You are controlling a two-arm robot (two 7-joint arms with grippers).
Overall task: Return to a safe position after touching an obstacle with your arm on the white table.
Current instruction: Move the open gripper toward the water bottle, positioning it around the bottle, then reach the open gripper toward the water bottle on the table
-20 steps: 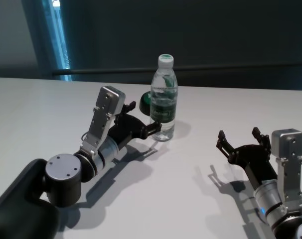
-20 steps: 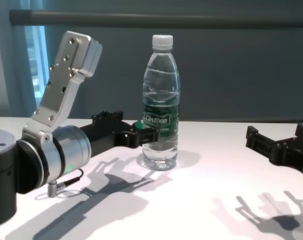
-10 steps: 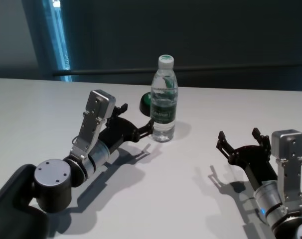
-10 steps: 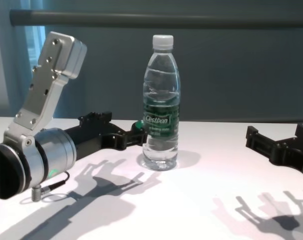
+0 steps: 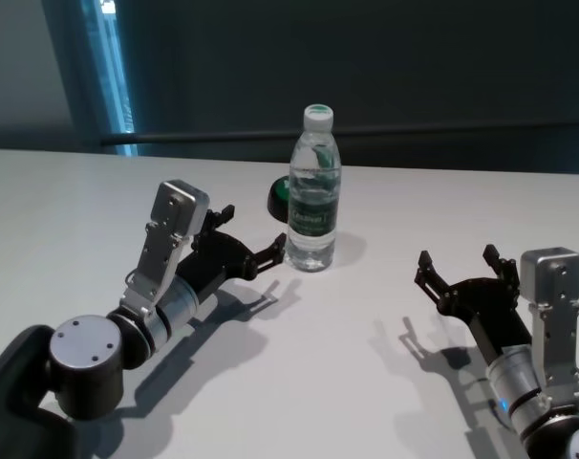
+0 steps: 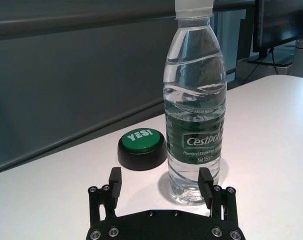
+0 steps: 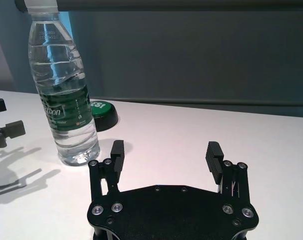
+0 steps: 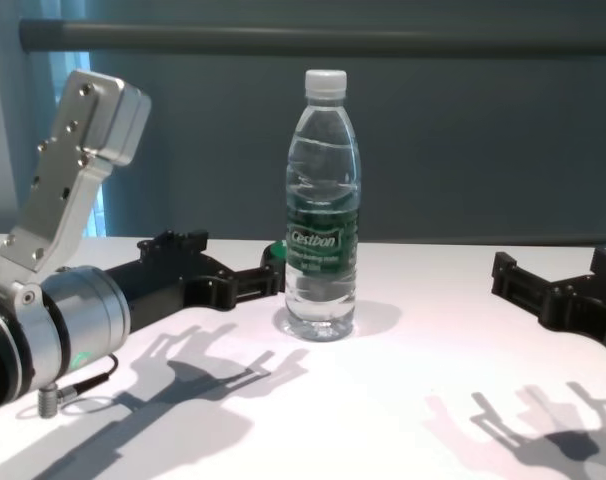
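In the left wrist view the cap of the bottle (image 6: 195, 100) is cut off by the upper edge, and its base is partly covered by one finger (image 6: 205, 182) of the left gripper (image 6: 160, 181). In the chest view the green button (image 8: 275, 252) is largely hidden behind the bottle (image 8: 323, 210), and the right gripper (image 8: 558, 290) is cropped by the picture's edge.

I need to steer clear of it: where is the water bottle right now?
In the head view the water bottle stands upright mid-table, just ahead of the open left gripper, with the green button behind it.
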